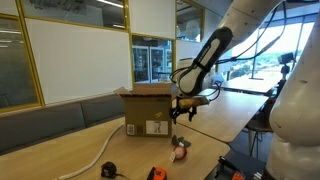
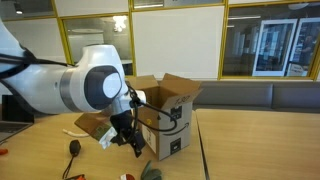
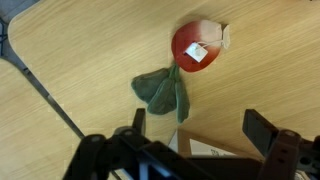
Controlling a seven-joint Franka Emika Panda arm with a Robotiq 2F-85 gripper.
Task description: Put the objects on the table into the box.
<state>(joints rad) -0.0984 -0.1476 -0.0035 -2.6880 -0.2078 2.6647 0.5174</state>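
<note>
- Finding, in an exterior view, the brown cardboard box (image 1: 148, 112) standing on the light wooden table (image 1: 50, 145) with its top flaps open and a white label facing the camera.
- Holding the gripper (image 1: 183, 113) just at 3 o'clock of the box and above the tabletop, with nothing in it.
- Seeing the orange-and-white roundish item (image 1: 180, 152) lying at 6 o'clock of the gripper, apart from it.
- Spotting the black-and-orange item (image 1: 155, 173) at 7 o'clock of the roundish item, the small black item (image 1: 110, 168) at 9 o'clock of that, and the white cord (image 1: 88, 158) curving across the table at 7 o'clock of the box.
- Turning to an exterior view from the opposite side: hanging the gripper (image 2: 133, 146) at 8 o'clock of the box (image 2: 172, 125), in front of its labelled wall, under the bulky white arm (image 2: 90, 90).
- Not showing clearly here how wide the jaws are standing.
- Catching the small black item (image 2: 73, 148) at 9 o'clock of the gripper.
- Looking down in the wrist view: spreading the gripper (image 3: 198, 135) fully wide, with the dark fingers (image 3: 262, 128) at the bottom edge and nothing between them.
- Showing the roundish item (image 3: 195, 45) at 12 o'clock of the gripper as a red-orange ball with a white tag, its green leaves (image 3: 162, 92) trailing toward 7 o'clock, resting on the table (image 3: 80, 50) and clear of both fingers.
</note>
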